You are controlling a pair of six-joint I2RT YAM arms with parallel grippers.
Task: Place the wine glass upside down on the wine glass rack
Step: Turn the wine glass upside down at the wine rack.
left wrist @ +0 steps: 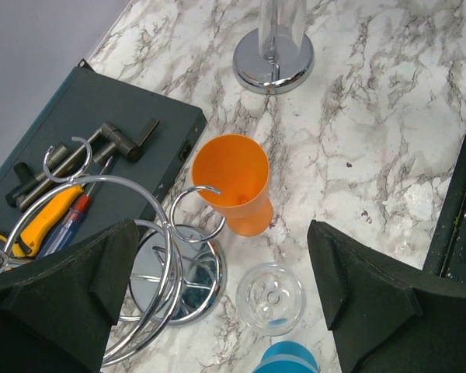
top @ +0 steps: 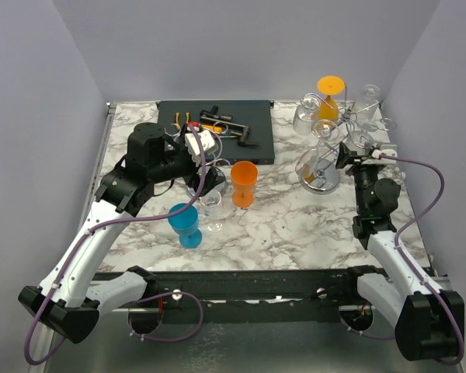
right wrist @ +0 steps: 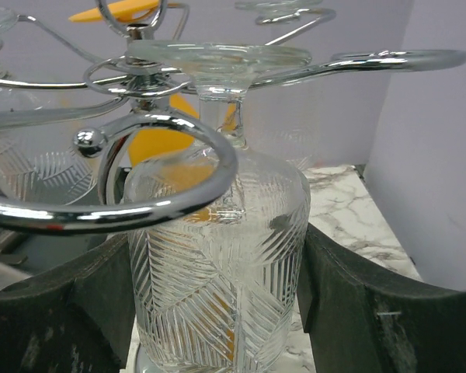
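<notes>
Our left arm (top: 85,249) and right arm (top: 396,260) share one build: white tubular links set between bulky black joint housings, each rising from a black base block. A thin purple cable (top: 441,189) trails along each arm in loose loops. The left wrist carries a small white camera module (top: 199,143). The left fingers (left wrist: 62,291) are matte black wedges. The right fingers (right wrist: 373,311) are dark and scuffed with pale scratches.

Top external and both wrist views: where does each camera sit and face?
Top external: above, behind the arms, looking down on the table; both arms show.
Left wrist: looks down on the orange cup; own fingers show.
Right wrist: looks sideways at the hung wine glass; own fingers show.
Shared: top and left see the orange cup.
</notes>
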